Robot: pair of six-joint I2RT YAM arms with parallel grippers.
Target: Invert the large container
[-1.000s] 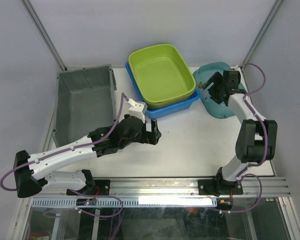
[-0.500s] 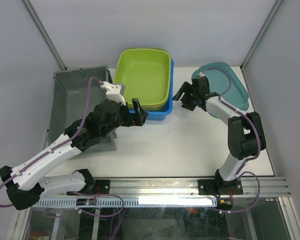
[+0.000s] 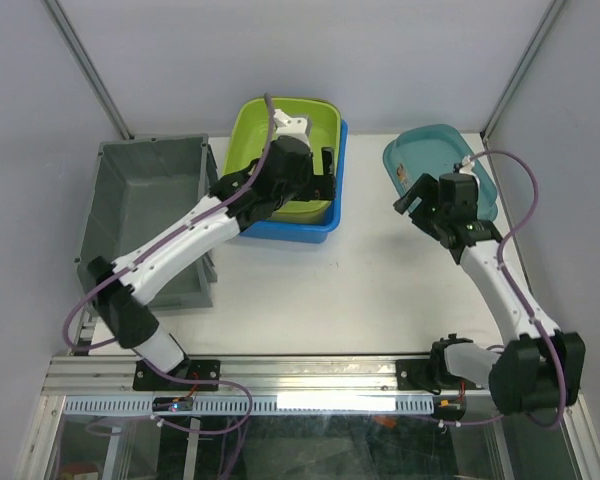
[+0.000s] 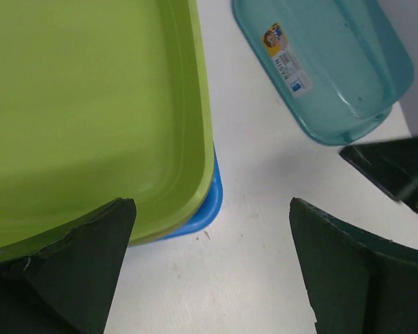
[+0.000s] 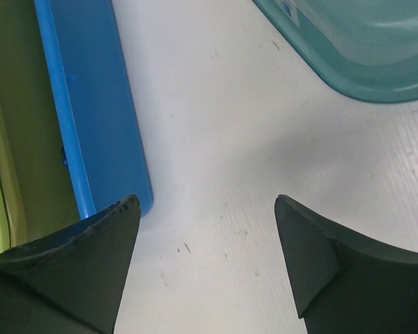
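Large grey container [image 3: 145,215] sits upright at the left, open side up, nothing touching it. Left gripper [image 3: 328,172] spread wide, empty, over green tub [image 3: 255,135] nested in blue tub [image 3: 285,226]. Right gripper [image 3: 410,198] spread, empty, near teal tub [image 3: 435,155]. Risks: grabbing the wrong tub, or the smooth hard plastic wall slipping mid-flip. Container is boxy, deep, thin-rimmed.

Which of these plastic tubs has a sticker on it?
The teal tub, standing alone on the right: a printed sticker sits near one edge. The green tub, blue tub and grey container show none.
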